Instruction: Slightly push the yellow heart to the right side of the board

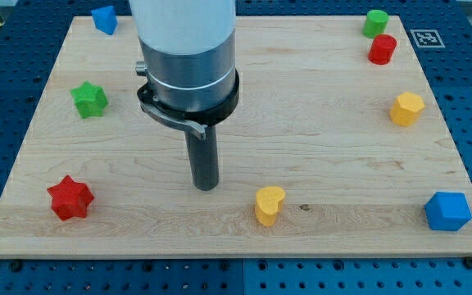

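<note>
The yellow heart point(269, 205) stands near the view's bottom edge of the wooden board point(318, 123), a little right of centre. My tip point(206, 187) is on the board to the left of the heart and slightly above it in the view, about a block's width away, not touching it. The rod hangs from the large white and grey arm at the view's top centre.
A red star point(70, 198) lies at bottom left, a green star point(89, 99) at left, a blue block point(104, 19) at top left. A green block point(375, 22) and a red cylinder point(382, 49) sit at top right, a yellow hexagon point(406, 108) at right, a blue cube point(447, 211) at bottom right.
</note>
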